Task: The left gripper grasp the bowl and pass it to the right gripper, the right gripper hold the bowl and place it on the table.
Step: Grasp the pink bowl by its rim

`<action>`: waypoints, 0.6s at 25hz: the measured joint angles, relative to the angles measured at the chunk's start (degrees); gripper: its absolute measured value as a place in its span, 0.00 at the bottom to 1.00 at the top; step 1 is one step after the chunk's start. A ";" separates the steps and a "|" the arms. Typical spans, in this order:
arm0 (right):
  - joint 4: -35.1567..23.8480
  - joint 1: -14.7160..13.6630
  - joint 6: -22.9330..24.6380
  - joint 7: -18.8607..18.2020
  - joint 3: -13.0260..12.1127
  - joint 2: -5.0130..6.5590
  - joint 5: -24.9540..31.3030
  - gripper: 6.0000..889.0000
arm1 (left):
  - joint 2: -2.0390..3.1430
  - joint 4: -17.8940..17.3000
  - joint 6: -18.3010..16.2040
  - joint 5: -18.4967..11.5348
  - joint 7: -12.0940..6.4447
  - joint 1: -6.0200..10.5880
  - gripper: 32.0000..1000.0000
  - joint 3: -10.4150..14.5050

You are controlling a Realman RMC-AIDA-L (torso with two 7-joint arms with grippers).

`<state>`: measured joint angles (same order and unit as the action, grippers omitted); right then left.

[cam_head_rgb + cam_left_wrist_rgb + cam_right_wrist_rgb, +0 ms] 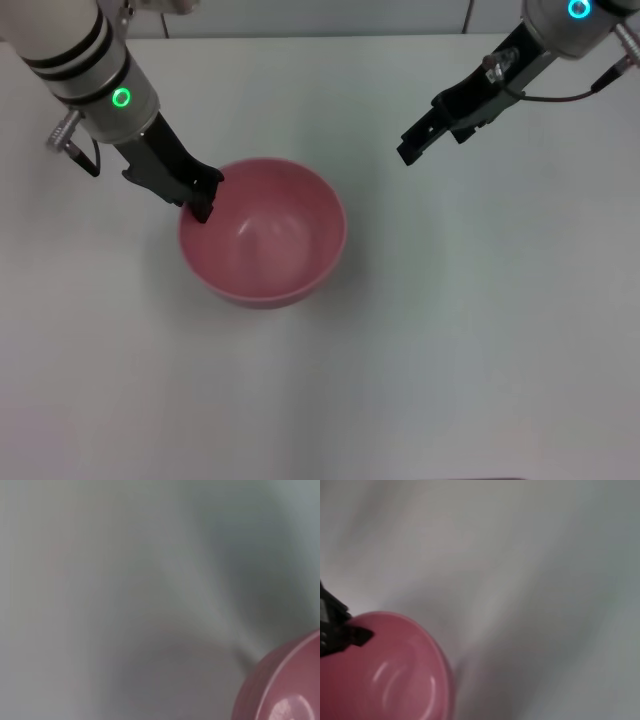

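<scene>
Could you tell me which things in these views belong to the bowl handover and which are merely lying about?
Belonging to the job:
- left gripper, at the bowl's rim
- bowl, upright
- right gripper, apart from the bowl, nearer the table's far edge
- table

Lying about:
- a dark pink thing, just a sliver of it visible at the near edge

Plain pink-red all over, that round, deep plastic bowl, no pattern on it, just pale glossy highlights inside. Under it, the large flat matte table reads an even white with soft grey shadow. The left gripper, a two-fingered claw, is black, on a silver-white arm striped with black bands and lit by a green ring. The right gripper, a slim claw, is black too, its silver-grey arm carrying a cyan-blue ring.
</scene>
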<state>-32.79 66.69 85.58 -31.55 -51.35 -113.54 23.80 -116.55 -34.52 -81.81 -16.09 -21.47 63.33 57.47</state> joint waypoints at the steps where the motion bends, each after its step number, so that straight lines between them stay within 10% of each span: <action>1: 0.00 0.17 0.19 0.13 0.00 -0.01 0.51 0.97 | -0.06 0.13 0.00 -0.11 0.00 0.19 0.03 0.00; 15: 0.53 2.99 1.22 0.80 -0.24 -1.44 1.29 0.97 | -0.50 0.40 -0.37 -2.19 0.42 4.27 0.04 0.61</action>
<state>-32.26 69.68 86.79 -30.76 -51.59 -114.98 25.09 -117.05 -34.12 -82.18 -18.29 -21.05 67.60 58.08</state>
